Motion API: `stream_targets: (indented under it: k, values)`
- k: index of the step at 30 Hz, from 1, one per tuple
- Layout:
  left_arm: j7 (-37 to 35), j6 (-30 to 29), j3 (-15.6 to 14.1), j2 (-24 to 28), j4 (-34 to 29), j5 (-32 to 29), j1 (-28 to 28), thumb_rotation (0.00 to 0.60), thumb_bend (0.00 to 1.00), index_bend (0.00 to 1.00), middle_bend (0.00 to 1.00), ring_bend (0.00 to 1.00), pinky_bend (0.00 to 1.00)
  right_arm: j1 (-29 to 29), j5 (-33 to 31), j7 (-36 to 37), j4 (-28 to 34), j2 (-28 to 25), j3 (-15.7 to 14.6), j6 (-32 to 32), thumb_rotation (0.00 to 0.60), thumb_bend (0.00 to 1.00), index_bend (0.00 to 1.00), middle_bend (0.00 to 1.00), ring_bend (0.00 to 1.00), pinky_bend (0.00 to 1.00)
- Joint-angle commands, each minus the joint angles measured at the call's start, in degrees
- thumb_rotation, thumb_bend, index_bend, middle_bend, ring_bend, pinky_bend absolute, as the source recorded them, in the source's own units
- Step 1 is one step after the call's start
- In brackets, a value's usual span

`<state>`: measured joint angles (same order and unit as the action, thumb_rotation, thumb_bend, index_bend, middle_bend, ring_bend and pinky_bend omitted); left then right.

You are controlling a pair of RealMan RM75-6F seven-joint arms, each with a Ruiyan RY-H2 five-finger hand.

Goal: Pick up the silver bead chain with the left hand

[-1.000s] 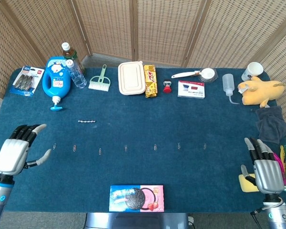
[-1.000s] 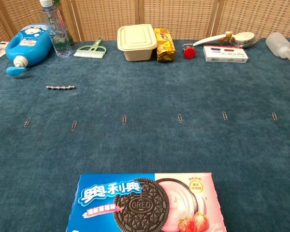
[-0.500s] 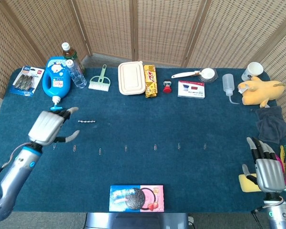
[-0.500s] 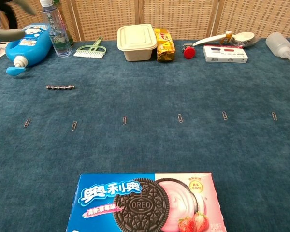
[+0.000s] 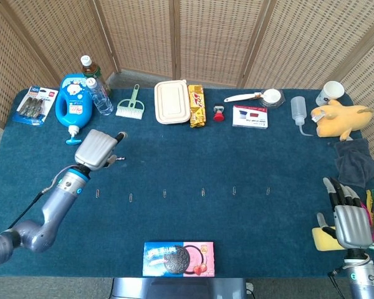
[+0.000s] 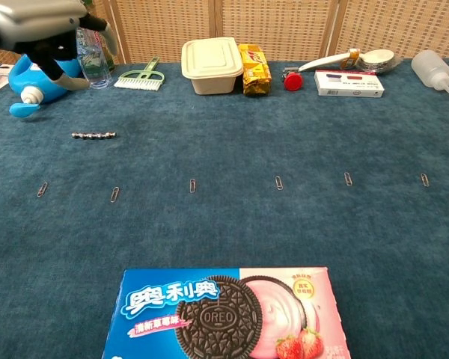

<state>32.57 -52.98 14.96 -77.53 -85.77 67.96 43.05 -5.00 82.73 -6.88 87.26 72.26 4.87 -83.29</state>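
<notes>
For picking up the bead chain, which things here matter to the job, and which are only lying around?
Belong to the job:
silver bead chain, lying on the cloth
left hand, above it, holding nothing

Just lying about:
Oreo box
paper clips in a row
blue detergent bottle
green brush
beige lunch box
right hand, idle at the table edge

Bead chain point(image 6: 93, 135) on table point(image 6: 284, 224), before detergent bottle point(image 6: 41, 71); left robot hand point(image 6: 49, 34) above.

In the head view the left hand point(image 5: 97, 148) covers most of the silver bead chain point(image 5: 120, 159). The chest view's upper edge cuts off that hand point(image 6: 41, 22); its lower edge crops the Oreo box point(image 6: 224, 314).
</notes>
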Motion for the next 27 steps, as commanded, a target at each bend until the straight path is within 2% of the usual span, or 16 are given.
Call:
stream_targets:
  k: [1,5,12,13,18,20,23,27]
  values:
    - [0.6,0.2,-0.3,-1.8,1.8,-1.2,1.2,0.6,0.52,0.35,1.0,1.0,1.0,-0.2,-0.2,0.0,-0.2,0.2,0.1,0.3,0.6,0.39,0.0,0.08,0.14,0.15]
    - [-0.5,1.1,-0.2,-3.5,4.1,-2.9,2.6,0.6,0.52,0.44,1.0,1.0,1.0,-0.6,-0.5,-0.1,-0.6,0.6,0.2,0.8,0.6,0.39,0.0,0.08,0.14,0.15]
    - [-1.8,1.8,-0.6,-4.8,6.3,-3.8,3.9,0.589,0.52,0.48,1.0,1.0,1.0,-0.9,-0.7,-0.4,-1.0,0.8,0.0,1.7,0.6,0.39,0.0,0.08,0.15,0.15]
    - [-1.9,1.9,-0.7,-4.9,6.5,-3.8,4.0,0.581,0.52,0.48,1.0,1.0,1.0,-0.9,-0.8,-0.5,-1.1,0.8,-0.1,1.8,0.6,0.39,0.0,0.08,0.15,0.15]
    - [-2.4,2.6,-1.5,-5.4,7.9,-4.8,4.6,0.45,0.52,0.44,1.0,1.0,1.0,-0.8,-1.4,-0.4,-1.1,0.6,0.0,2.1,0.6,0.39,0.0,0.08,0.15,0.15]
    - [-2.9,3.2,-1.8,-5.9,8.9,-5.6,4.8,0.42,0.52,0.43,1.0,1.0,1.0,-0.7,-1.4,-0.3,-1.2,0.6,-0.1,2.0,0.6,0.39,0.0,0.08,0.15,0.15]
    - [-3.7,3.6,-2.0,-6.4,9.5,-6.1,5.0,0.418,0.52,0.44,1.0,1.0,1.0,-0.8,-1.5,-0.2,-1.3,0.7,-0.1,2.1,0.6,0.39,0.0,0.08,0.15,0.15]
    - [-4.4,4.6,-2.3,-6.8,10.3,-7.2,5.4,0.418,0.57,0.46,1.0,1.0,1.0,-0.8,-1.6,-0.2,-1.4,0.8,-0.2,2.2,0.6,0.39,0.0,0.08,0.15,0.15]
